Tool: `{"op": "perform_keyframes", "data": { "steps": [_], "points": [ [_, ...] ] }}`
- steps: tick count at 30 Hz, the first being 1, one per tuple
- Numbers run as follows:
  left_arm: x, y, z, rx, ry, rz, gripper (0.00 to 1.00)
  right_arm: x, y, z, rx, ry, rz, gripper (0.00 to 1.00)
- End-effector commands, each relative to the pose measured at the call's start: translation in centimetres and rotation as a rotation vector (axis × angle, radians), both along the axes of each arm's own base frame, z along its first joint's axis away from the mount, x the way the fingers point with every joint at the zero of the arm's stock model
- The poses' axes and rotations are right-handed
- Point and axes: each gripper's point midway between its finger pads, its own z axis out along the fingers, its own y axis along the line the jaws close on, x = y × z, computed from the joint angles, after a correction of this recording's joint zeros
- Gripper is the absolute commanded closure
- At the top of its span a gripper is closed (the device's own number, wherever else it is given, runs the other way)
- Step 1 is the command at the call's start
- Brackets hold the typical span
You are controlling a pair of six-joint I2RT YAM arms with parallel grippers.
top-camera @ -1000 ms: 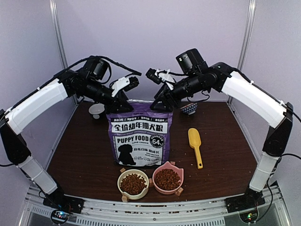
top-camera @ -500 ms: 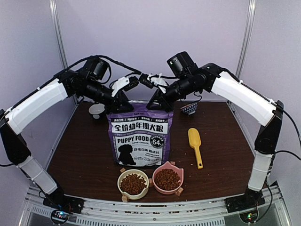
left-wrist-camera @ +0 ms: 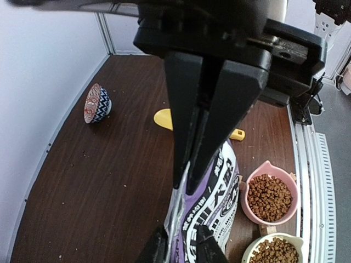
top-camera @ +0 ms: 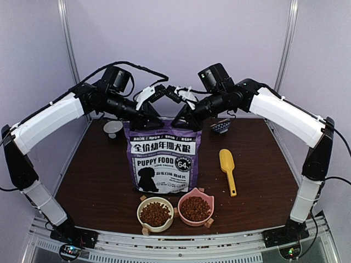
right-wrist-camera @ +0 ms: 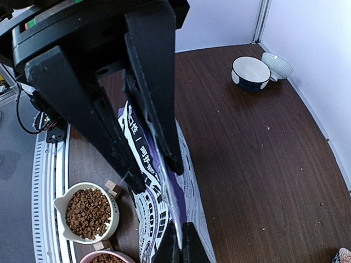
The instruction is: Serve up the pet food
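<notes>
The purple pet food bag (top-camera: 163, 159) stands upright mid-table. My two grippers meet over its top edge. My right gripper (top-camera: 181, 123) is shut on that edge; in the right wrist view its fingers (right-wrist-camera: 180, 241) pinch the thin seam of the bag (right-wrist-camera: 151, 203). My left gripper (top-camera: 152, 123) straddles the same edge just to the left, and its jaws (left-wrist-camera: 182, 244) stand slightly apart around the bag (left-wrist-camera: 219, 208). Brown kibble fills the cream bowl (top-camera: 155, 213) and the pink bowl (top-camera: 196, 209) in front of the bag.
A yellow scoop (top-camera: 228, 170) lies on the table right of the bag. A small grey bowl (top-camera: 113, 128) sits at the back left and a blue patterned bowl (top-camera: 220, 126) at the back right. Purple walls close in the back and sides.
My right gripper moved left along the bag top and shut on its edge. My left gripper slid right toward it, so their fingertips now nearly meet.
</notes>
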Motion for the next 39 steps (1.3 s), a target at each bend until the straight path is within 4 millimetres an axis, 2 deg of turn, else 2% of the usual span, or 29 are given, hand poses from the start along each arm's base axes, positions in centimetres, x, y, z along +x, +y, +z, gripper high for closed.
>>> {"op": "perform_keyframes", "data": {
  "steps": [1, 4, 11, 12, 14, 16, 18, 21, 22, 26, 29, 32, 35, 39],
  "points": [
    [-0.1, -1.8, 0.3, -0.046, 0.007, -0.040, 0.83, -0.9, 0.7, 3.2, 0.112, -0.041, 0.046, 1.00],
    [-0.2, -2.0, 0.1, -0.043, 0.013, -0.046, 0.99, -0.9, 0.6, 3.2, 0.121, -0.040, 0.040, 1.00],
    [-0.1, -1.6, 0.0, -0.061, -0.004, -0.008, 1.00, -0.7, 0.1, 4.0, 0.182, -0.037, 0.016, 1.00],
    [0.1, -1.5, 0.2, -0.067, -0.013, 0.006, 0.98, -0.6, -0.1, 4.1, 0.194, -0.038, 0.009, 0.96],
    [0.3, -1.2, 0.6, -0.077, -0.026, 0.035, 0.69, -0.5, -0.5, 4.7, 0.225, -0.039, -0.005, 0.74],
    [0.4, -0.9, 1.4, -0.100, -0.046, 0.062, 0.48, -0.5, -1.0, 5.4, 0.262, -0.039, -0.022, 0.56],
    [0.5, -0.4, 2.6, -0.137, -0.077, 0.096, 0.38, -0.5, -1.7, 6.3, 0.307, -0.039, -0.044, 0.46],
    [0.5, 0.5, 4.8, -0.203, -0.121, 0.154, 0.28, 0.0, -3.3, 8.3, 0.399, -0.011, -0.129, 0.21],
    [0.6, 0.9, 5.8, -0.229, -0.137, 0.176, 0.23, 0.3, -3.9, 8.8, 0.419, 0.000, -0.155, 0.16],
    [1.3, 2.9, 8.5, -0.291, -0.144, 0.299, 0.14, 1.4, -6.3, 9.4, 0.451, 0.021, -0.276, 0.04],
    [2.8, 5.6, 9.3, -0.321, -0.132, 0.432, 0.12, 3.2, -8.9, 8.7, 0.412, 0.010, -0.436, 0.02],
    [5.2, 10.0, 8.9, -0.350, -0.117, 0.620, 0.09, 4.9, -12.2, 7.4, 0.376, 0.007, -0.607, 0.02],
    [7.6, 15.6, 6.6, -0.344, -0.074, 0.828, 0.09, 6.7, -16.5, 5.4, 0.359, 0.015, -0.779, 0.02],
    [9.4, 23.3, 1.6, -0.282, -0.043, 1.096, 0.08, 8.3, -23.1, 1.6, 0.321, 0.034, -1.018, 0.01]
  ]
}}
